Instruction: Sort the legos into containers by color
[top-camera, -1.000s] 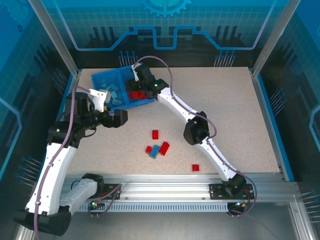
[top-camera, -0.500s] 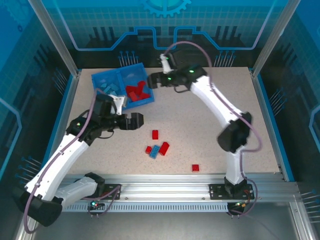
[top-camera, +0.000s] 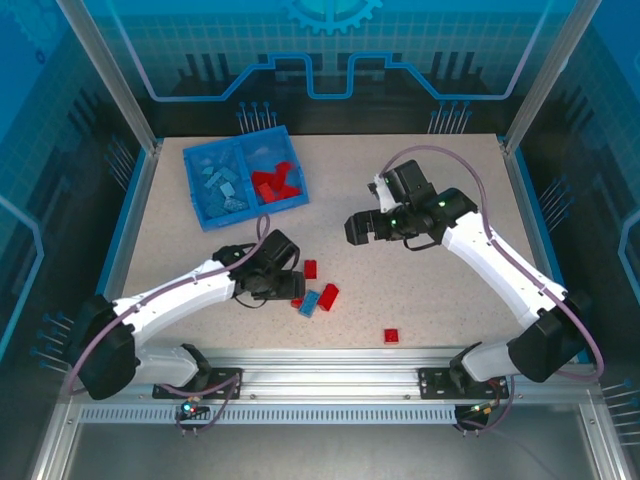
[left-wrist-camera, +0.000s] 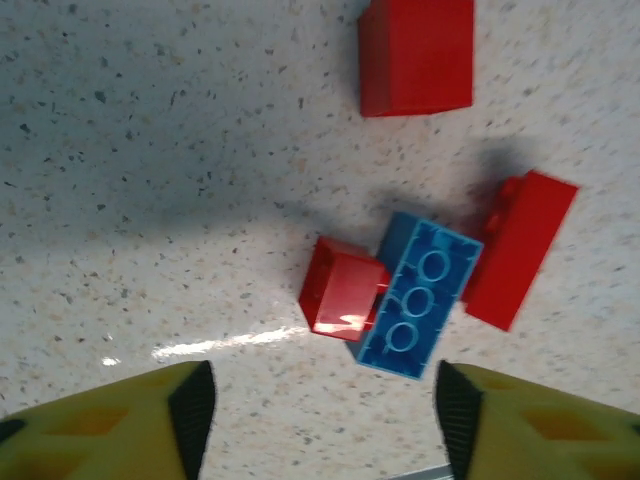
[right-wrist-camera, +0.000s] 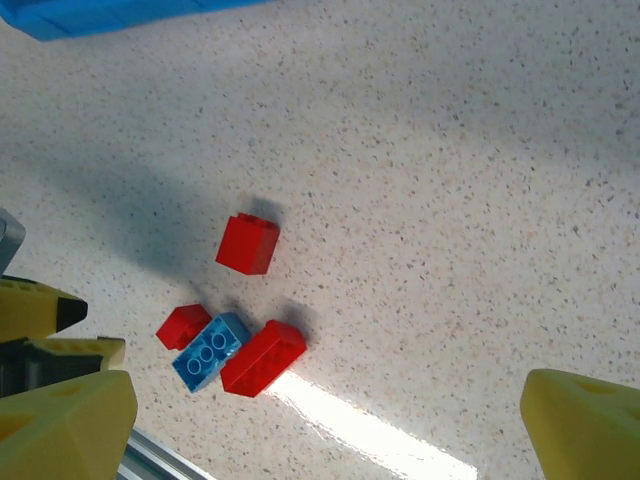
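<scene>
Legos (top-camera: 316, 292) lie loose on the table (top-camera: 450, 180) nearer me than the tray (top-camera: 194, 190), with more sorted inside it. My left fingers (left-wrist-camera: 190, 415) stand apart beside a blue brick (left-wrist-camera: 420, 295), holding nothing. My right fingers (right-wrist-camera: 60, 420) gape wide, empty.

Left hand (left-wrist-camera: 322, 400) off tray (top-camera: 236, 139) — down over brick cluster (top-camera: 312, 298); right hand (top-camera: 355, 228) pulled away rightward.

I see the whole table (top-camera: 450, 160) from above and behind its near edge. My left wrist camera looks down close on the brick cluster (left-wrist-camera: 430, 285); the right shares it, seemingly from higher.
</scene>
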